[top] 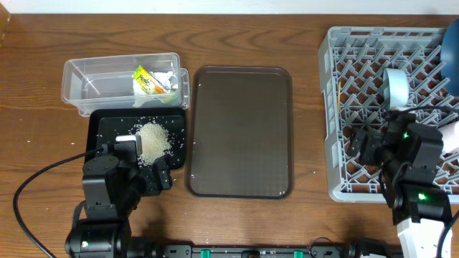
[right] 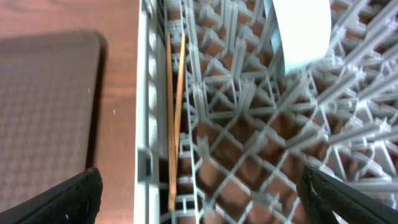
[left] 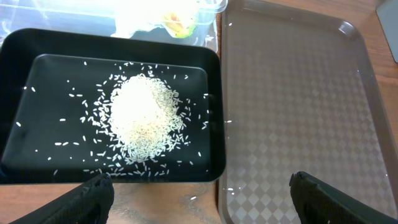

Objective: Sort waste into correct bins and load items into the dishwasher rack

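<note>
The crumpled yellow-green wrapper [top: 152, 80] lies in the clear tub [top: 86, 79]. A heap of white rice [top: 152, 140] lies in the black tray [top: 104, 129]; it also shows in the left wrist view [left: 143, 118]. My left gripper [left: 199, 199] is open and empty over the black tray's near edge. Two chopsticks [right: 175, 112] lie along the left wall inside the grey rack [top: 337, 107]. A pale blue bowl [top: 396, 86] stands in the rack and the dark blue dish [top: 452, 43] shows at its far right. My right gripper [right: 199, 199] is open and empty above the rack's front left. The cups are hidden.
The brown serving tray [top: 240, 132] lies between the black tray and the rack, with nothing on it. A few rice grains lie scattered on the table beside the black tray. A black cable runs along the table's front left.
</note>
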`<state>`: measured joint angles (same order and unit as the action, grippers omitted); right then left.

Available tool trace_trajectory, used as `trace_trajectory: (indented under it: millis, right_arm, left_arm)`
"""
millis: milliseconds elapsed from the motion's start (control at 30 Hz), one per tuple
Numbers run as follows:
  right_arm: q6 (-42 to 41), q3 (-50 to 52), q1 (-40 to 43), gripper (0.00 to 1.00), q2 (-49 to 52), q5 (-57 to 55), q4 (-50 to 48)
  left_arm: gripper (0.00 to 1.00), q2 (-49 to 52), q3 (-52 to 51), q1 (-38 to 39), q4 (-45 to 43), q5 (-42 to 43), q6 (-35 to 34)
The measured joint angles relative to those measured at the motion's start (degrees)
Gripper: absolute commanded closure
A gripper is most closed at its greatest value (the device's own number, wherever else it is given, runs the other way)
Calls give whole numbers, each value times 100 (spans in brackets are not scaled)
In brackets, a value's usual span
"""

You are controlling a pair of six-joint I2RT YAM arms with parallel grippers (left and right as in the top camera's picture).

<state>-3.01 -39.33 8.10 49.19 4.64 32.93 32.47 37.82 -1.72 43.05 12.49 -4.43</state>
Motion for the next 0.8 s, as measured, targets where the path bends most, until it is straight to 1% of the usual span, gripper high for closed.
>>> trace_trajectory:
  millis: [267, 800]
  right_arm:
    - [0, 20, 0, 1, 22, -37, 542]
    - [0, 22, 0, 1, 87, -39, 669]
  left_arm:
    - [5, 0, 0, 0, 0, 0, 0]
    - [5, 0, 0, 0, 2, 0, 0]
